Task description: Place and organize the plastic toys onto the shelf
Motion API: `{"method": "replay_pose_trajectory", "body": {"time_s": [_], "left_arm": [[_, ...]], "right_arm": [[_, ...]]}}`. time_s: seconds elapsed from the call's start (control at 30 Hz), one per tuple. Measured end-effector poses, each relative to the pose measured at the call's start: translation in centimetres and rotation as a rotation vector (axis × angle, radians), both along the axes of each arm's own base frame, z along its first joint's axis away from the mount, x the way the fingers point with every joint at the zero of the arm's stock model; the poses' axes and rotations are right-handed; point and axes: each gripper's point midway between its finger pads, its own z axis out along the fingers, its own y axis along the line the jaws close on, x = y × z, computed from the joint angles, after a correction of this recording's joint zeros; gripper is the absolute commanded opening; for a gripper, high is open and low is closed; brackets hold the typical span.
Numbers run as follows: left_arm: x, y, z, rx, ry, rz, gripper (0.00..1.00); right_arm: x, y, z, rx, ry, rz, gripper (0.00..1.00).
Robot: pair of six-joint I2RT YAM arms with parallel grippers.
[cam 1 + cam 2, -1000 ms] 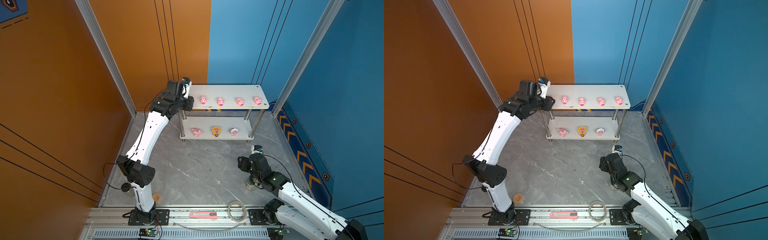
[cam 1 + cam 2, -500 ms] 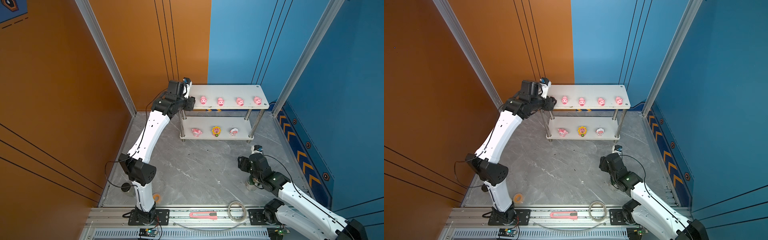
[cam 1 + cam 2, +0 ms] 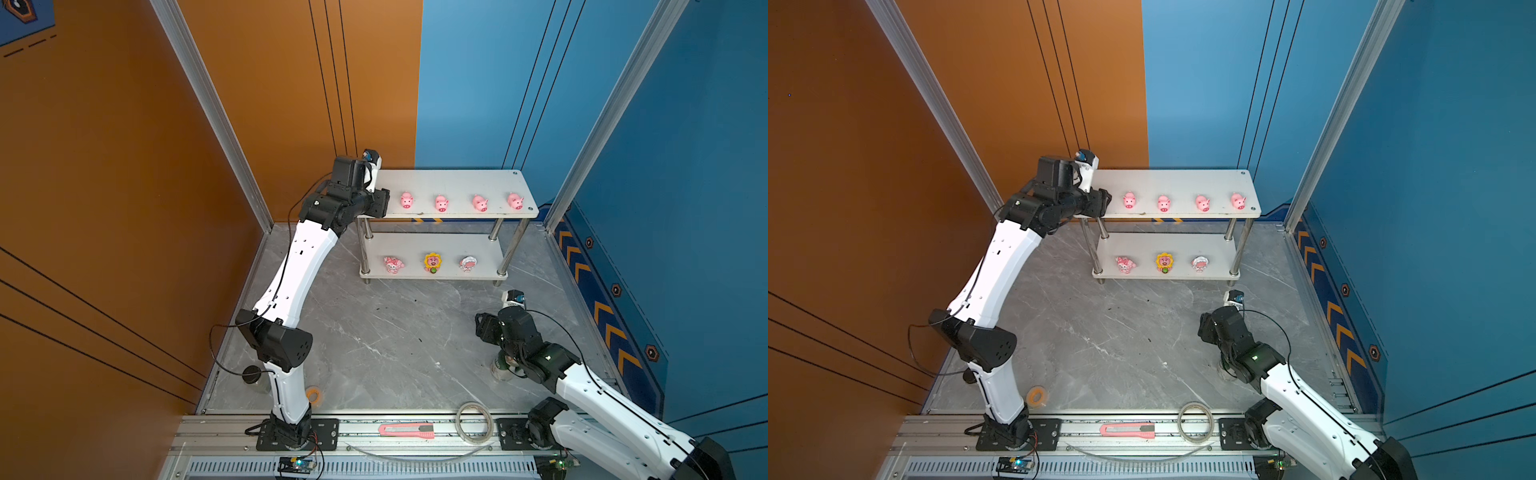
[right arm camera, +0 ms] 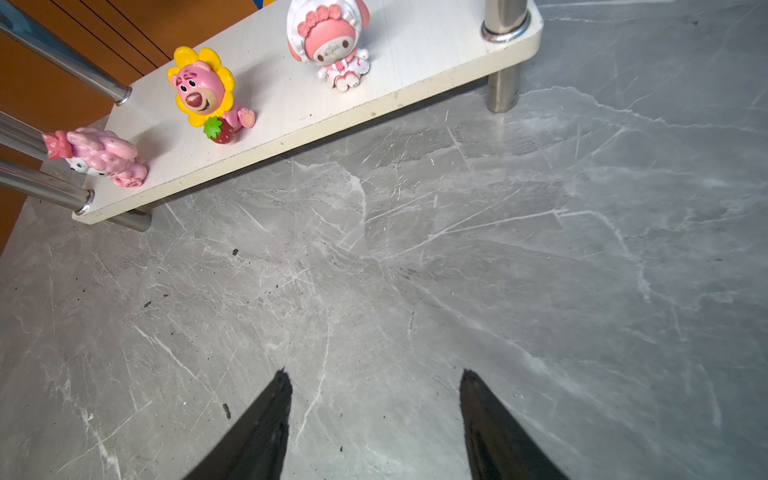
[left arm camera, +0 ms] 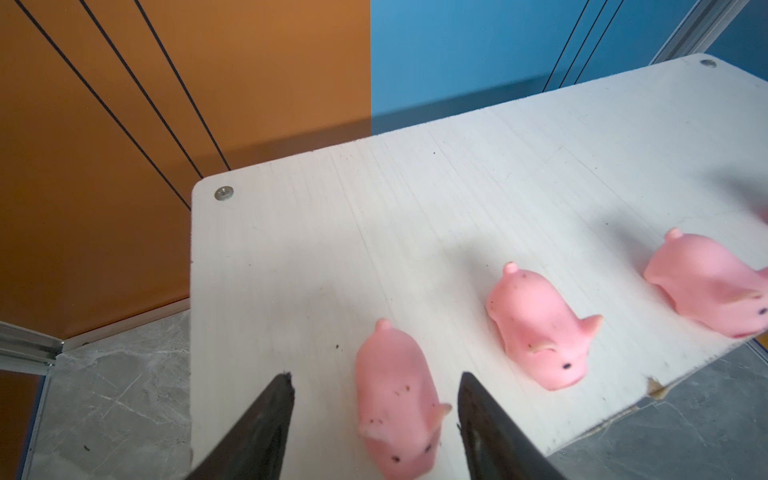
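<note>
Pink pigs [image 3: 441, 203] stand in a row along the front edge of the top tier of the white shelf [image 3: 457, 183]. Four show in both top views, and a fifth pig [image 5: 395, 411] at the left end sits between the spread fingers of the left gripper [image 5: 376, 375], a gap on either side, not gripped. Lower tier, spaced apart: pink-white figurine [image 3: 393, 264], sunflower-faced figurine [image 3: 432, 262], white-pink figurine [image 3: 468, 263]. Right gripper [image 4: 376, 374] hangs over the bare grey marbled surface [image 4: 540, 249] in front of the shelf, jaws apart, empty.
</note>
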Motion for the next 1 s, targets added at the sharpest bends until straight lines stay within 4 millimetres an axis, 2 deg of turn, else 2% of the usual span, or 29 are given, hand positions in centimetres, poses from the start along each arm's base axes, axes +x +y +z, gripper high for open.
{"method": "replay_pose_trajectory", "body": {"time_s": [0.1, 0.2, 0.27, 0.37, 0.43, 0.5, 0.57, 0.6, 0.63, 0.8, 0.97, 1.0], "left_arm": [[-0.5, 0.5, 0.8, 0.001, -0.014, 0.011, 0.66], [-1.8, 1.0, 2.7, -0.011, -0.048, 0.014, 0.66], [-3.3, 1.7, 4.4, -0.021, -0.082, 0.015, 0.66], [-5.9, 2.5, 6.6, -0.026, -0.130, 0.012, 0.66], [-7.5, 3.0, 7.4, -0.030, -0.153, 0.010, 0.66], [-9.0, 3.4, 7.3, -0.034, -0.167, 0.009, 0.67], [-10.4, 3.9, 5.9, -0.032, -0.167, 0.009, 0.70], [-10.8, 4.1, 5.0, -0.029, -0.163, 0.011, 0.76], [-11.3, 4.3, 3.8, -0.021, -0.157, 0.013, 0.99], [-12.8, 4.3, -1.9, -0.021, -0.112, 0.007, 0.98], [-13.6, 3.6, -8.0, -0.006, -0.082, -0.018, 0.98], [-13.6, 3.6, -8.8, -0.005, -0.081, -0.019, 0.98]], "right_arm": [[-0.2, -0.1, -0.2, -0.030, 0.025, 0.012, 0.67], [-0.3, -0.3, 0.1, -0.068, 0.049, 0.027, 0.68], [0.0, -0.4, 1.3, -0.089, 0.045, 0.036, 0.68], [0.9, -0.6, 4.1, -0.104, 0.000, 0.040, 0.69], [1.4, -0.8, 5.9, -0.110, -0.033, 0.037, 0.70], [1.9, -1.2, 7.3, -0.122, -0.061, 0.029, 0.72], [2.3, -1.9, 8.3, -0.146, -0.082, 0.017, 0.74], [2.5, -2.3, 8.6, -0.158, -0.088, 0.009, 0.75], [2.8, -2.9, 8.8, -0.179, -0.090, -0.006, 0.77], [3.9, -6.9, 8.4, -0.278, -0.078, -0.096, 0.81], [4.4, -13.0, 6.6, -0.273, -0.071, -0.290, 0.83], [4.3, -13.9, 6.1, -0.275, -0.068, -0.321, 1.00]]}}
